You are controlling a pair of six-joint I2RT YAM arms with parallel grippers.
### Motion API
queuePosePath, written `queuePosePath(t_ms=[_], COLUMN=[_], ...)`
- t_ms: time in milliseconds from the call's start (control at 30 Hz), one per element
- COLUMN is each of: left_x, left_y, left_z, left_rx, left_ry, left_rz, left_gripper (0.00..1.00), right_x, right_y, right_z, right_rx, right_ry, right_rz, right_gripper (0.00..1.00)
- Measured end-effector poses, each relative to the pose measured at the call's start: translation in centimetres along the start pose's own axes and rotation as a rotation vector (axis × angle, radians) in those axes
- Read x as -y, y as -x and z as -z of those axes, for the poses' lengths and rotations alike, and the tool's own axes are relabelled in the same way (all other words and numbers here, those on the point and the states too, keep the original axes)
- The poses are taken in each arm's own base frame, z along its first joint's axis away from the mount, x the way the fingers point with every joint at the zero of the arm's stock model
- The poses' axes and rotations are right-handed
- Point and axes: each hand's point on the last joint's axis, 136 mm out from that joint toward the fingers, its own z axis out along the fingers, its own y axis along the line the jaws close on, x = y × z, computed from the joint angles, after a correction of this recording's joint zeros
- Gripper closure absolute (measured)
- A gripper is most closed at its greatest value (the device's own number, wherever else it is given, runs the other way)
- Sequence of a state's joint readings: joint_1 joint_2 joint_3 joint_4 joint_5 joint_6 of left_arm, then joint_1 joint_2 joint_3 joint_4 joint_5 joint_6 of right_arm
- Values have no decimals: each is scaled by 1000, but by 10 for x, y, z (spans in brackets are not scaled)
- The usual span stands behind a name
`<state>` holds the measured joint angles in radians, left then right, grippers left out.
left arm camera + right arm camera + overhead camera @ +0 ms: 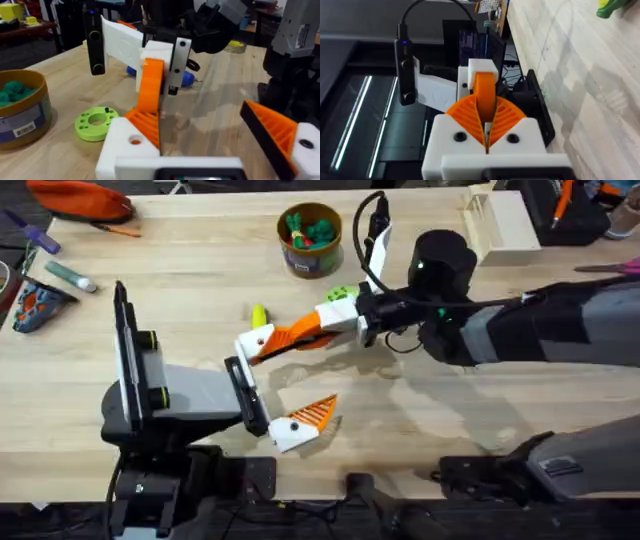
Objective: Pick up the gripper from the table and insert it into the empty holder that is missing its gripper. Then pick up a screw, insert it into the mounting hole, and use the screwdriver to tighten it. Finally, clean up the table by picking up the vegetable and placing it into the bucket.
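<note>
The left pincer (268, 385) stands spread, its far holder (252, 343) receiving the orange fingertip (295, 332) pinched in the right pincer (335, 321). A crooked push could jam the fingertip or drop it on the tabletop (420, 420). Beyond lie the corn (259, 315) and bucket (310, 238).

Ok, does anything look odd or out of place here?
Yes: the yellow vegetable lies loose on the table, outside the bucket. The right gripper is clamped on the orange gripper at the holder.
</note>
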<state>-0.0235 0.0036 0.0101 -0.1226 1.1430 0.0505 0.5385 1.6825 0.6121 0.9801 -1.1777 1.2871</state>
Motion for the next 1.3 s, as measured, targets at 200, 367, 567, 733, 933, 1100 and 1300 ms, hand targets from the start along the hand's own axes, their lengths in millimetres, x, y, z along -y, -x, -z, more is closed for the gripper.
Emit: queuePosePath(t_ms=[200, 367, 567, 733, 933, 1100, 1300], left_x=[0, 0, -1, -1, -1, -1, -1], left_y=[0, 0, 0, 0, 0, 0, 0], left_z=[0, 0, 0, 0, 0, 0, 0], left_rx=[0, 0, 0, 0, 0, 0, 0], left_ry=[2, 3, 3, 4, 4, 4, 4], left_rz=[3, 3, 3, 3, 5, 5, 6], left_gripper=[15, 15, 15, 15, 15, 15, 15], right_x=[0, 0, 0, 0, 1, 0, 1], right_y=[0, 1, 1, 1, 1, 1, 1], right_z=[0, 0, 0, 0, 0, 0, 0], right_rx=[3, 5, 5, 8, 8, 8, 8], right_ry=[-1, -1, -2, -3, -3, -3, -3], right_rz=[-19, -22, -23, -22, -22, -22, -22], right_gripper=[993, 993, 993, 993, 993, 993, 993])
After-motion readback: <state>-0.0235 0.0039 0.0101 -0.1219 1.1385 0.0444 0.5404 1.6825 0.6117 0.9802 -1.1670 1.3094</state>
